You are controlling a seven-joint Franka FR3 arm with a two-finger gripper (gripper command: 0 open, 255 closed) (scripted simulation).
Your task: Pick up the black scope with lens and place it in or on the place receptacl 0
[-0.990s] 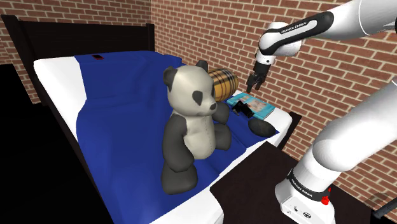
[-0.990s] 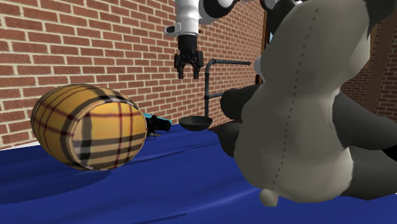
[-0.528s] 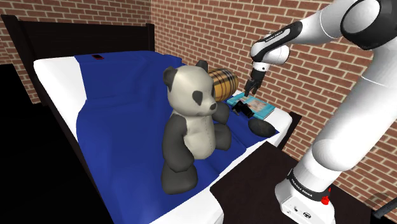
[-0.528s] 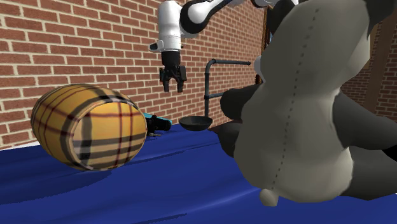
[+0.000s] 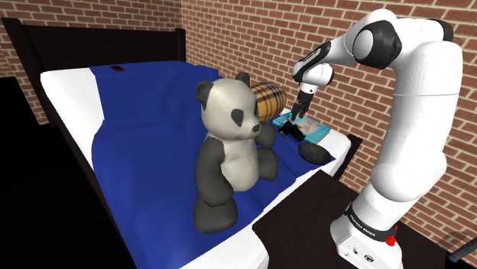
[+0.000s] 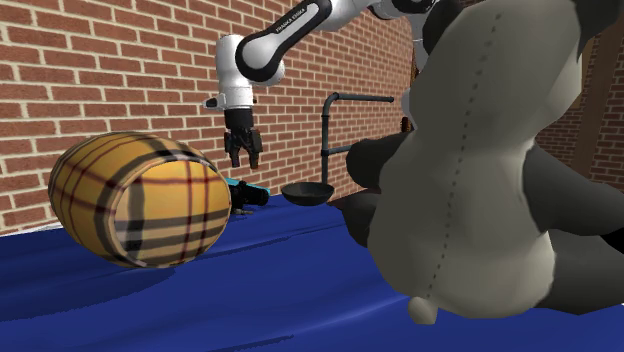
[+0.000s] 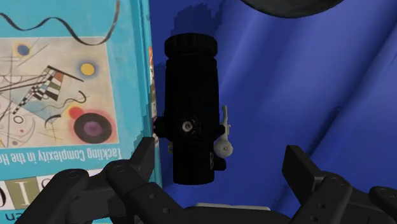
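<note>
A: hand (image 7: 221,156) state?
B: released, fingers apart; hangs over the black scope (image 7: 191,108), no contact; scope lies on the bed's blue blanket (image 7: 305,95) just beside the teal book (image 7: 70,83); in the shoulder view, 4 o'clock of the plaid cushion (image 5: 267,99)

Scope (image 7: 191,108) on bedspread (image 7: 292,102) beside book (image 7: 70,83), perhaps touching

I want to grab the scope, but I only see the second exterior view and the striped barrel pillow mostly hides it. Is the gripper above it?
Observer: Yes. The wrist view shows the black scope lying on the blue cover, under the gripper.
Operator: Will the gripper fit around it?
Observer: It stands open, wider than the scope, lined up across its width.
Operator: Anything beside it?
Observer: A teal book with a colourful drawing lies alongside the scope.
</note>
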